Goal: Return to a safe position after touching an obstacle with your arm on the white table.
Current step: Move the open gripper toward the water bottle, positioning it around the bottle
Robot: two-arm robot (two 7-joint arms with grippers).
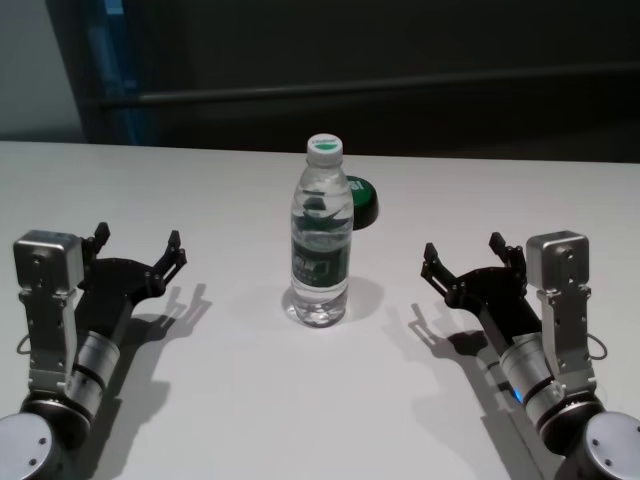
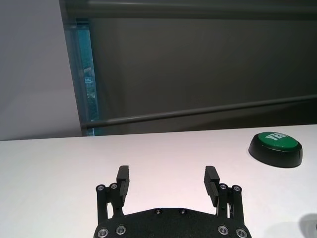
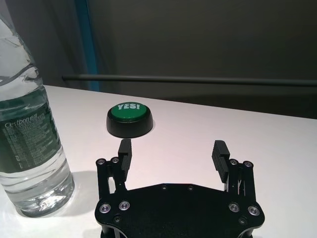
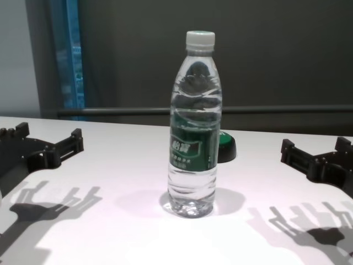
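Button writing: the low black button (image 3: pixel 130 120) has a green top that reads "YES!" in white capitals, plain in the right wrist view.
Bottle label: the obstacle (image 1: pixel 321 233), a tall clear water bottle, wears a dark green band with pale lettering; in the right wrist view it looks like "C'estbon", though the small print is too fine to be sure.
Bottle contents: clear water fills it nearly to the neck; the white screw cap is on and it stands upright.
Obstacle position: on the white table (image 1: pixel 230 410), between the two grippers and well apart from both, ahead and inward of each.
Button position: just behind the obstacle, farther from both grippers than the bottle.
Left gripper (image 1: pixel 136 250): fingers spread wide, nothing between them, hovering low over the table to the bottle's left.
Right gripper (image 1: pixel 468 258): fingers likewise wide apart and empty, hovering low over the table to the bottle's right.
Contact: neither gripper touches the bottle or the button.
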